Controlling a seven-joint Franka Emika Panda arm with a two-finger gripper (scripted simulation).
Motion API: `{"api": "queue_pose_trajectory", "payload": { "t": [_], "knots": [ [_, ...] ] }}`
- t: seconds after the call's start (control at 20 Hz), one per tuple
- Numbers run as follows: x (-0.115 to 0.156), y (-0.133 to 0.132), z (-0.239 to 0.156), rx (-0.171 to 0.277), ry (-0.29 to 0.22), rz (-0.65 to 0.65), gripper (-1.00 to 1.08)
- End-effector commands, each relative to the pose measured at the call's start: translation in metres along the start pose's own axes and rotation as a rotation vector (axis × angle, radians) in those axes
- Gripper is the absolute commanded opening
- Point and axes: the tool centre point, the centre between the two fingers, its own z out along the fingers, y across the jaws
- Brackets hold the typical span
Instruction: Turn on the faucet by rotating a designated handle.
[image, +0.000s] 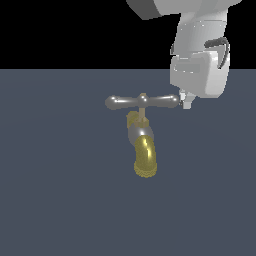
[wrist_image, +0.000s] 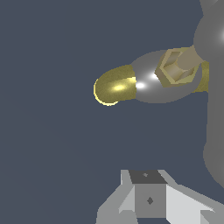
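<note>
Faucet (image: 141, 142) out in the open on a flat slate-grey floor (image: 55, 200), grey-silver body with a curved brass-gold spout (image: 145, 159) bending downward to a ribbed tip. Above the body, on a thin stem: the handle (image: 142, 101), a slim silver crossbar lying level, bulbous at both ends, small brass knob at its centre. White arm (image: 200, 55) coming down from above the faucet, on the exterior view's right of it. Gripper (image: 185, 101) right at the handle's end on the exterior view's right, fingertip level with the crossbar and just beside it or touching; cannot tell which. Only one short pale finger (image: 187, 103) showing below the wrist housing in the exterior view, so spread or pressed together cannot be told. From the wrist view: faucet body (wrist_image: 151, 83) seen from above with its hexagonal brass nut (wrist_image: 175, 68), gold spout (wrist_image: 113, 86) pointing away from the crossbar (wrist_image: 214, 109), and the grey gripper base (wrist_image: 148, 199) just beside the crossbar.
</note>
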Motion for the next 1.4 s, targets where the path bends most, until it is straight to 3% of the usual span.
{"api": "queue_pose_trajectory", "payload": {
  "t": [0.0, 0.75, 1.35],
  "knots": [
    [0.001, 0.005, 0.004, -0.001, 0.002, -0.026, -1.00],
    [0.004, 0.013, 0.011, -0.002, 0.006, -0.073, -1.00],
    [0.002, 0.046, 0.011, -0.002, 0.006, -0.073, -1.00]
  ]
}}
